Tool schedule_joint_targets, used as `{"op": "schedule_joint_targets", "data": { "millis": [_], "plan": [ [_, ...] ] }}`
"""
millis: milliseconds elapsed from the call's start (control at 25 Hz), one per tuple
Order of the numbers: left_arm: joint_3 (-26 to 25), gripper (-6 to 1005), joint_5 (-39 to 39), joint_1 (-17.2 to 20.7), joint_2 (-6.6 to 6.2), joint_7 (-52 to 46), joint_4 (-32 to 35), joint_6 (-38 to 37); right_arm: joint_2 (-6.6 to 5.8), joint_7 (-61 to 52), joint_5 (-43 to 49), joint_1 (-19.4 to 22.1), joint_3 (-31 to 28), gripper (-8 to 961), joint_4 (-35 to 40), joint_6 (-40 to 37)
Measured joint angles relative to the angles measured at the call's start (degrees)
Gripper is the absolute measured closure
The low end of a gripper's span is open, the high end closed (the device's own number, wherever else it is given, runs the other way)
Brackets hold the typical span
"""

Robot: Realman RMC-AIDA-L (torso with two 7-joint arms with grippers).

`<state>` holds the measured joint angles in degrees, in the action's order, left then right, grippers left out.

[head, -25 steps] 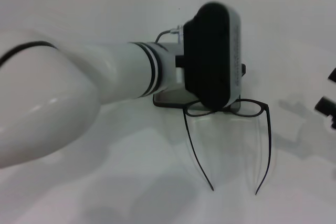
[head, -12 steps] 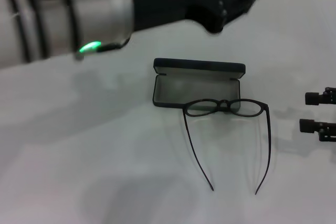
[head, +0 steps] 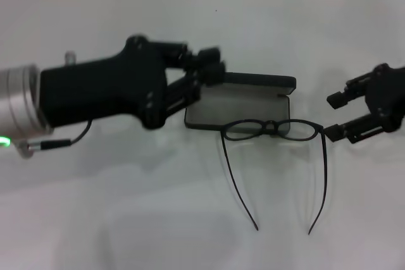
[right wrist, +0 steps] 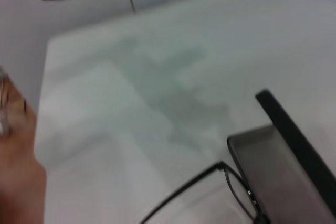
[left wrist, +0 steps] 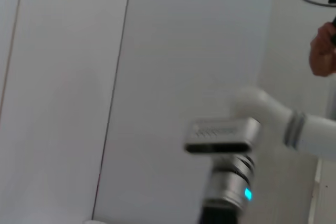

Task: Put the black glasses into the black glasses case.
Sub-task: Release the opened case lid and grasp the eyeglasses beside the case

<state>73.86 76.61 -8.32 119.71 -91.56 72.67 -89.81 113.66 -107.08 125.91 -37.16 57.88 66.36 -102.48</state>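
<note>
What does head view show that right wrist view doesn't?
Head only: both grippers, left gripper over the case's left end, right gripper, open, beside the glasses' right hinge, and the temple arms unfolded. Right wrist only: nothing task-relevant, just more bare table and part of a person. Both: black glasses in front of the open black glasses case.

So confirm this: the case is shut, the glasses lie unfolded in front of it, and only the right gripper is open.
Not shut. The head view shows the black glasses case open, lid up. The black glasses do lie unfolded in front, with the left gripper nearly closed and right gripper open.
</note>
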Motion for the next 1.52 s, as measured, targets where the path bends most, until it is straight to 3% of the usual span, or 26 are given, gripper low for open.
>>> {"op": "schedule_joint_targets", "data": {
  "millis": [280, 720, 1000, 1520],
  "plan": [
    [-2.4, 830, 0.5, -1.2, -0.29, 10.8, -12.3, -5.3, 1.85, -5.9, 11.6, -11.7, 6.6, 282, -3.6, 1.5],
    [-7.8, 839, 0.6, -2.1, -0.38, 20.7, -26.4, -13.3, 2.35, -10.3, 12.6, -25.1, 22.4, 289, -17.1, 12.8],
    [-7.9, 845, 0.8, -1.7, -0.21, 22.2, -28.8, -13.6, 2.52, -10.8, 11.3, -27.8, 27.4, 294, -21.2, 18.7],
    [-8.0, 856, 0.4, -3.0, -0.10, 24.8, -32.2, -13.8, 2.52, -11.7, 6.6, -28.4, 34.9, 302, -26.1, 23.9]
  ]
}}
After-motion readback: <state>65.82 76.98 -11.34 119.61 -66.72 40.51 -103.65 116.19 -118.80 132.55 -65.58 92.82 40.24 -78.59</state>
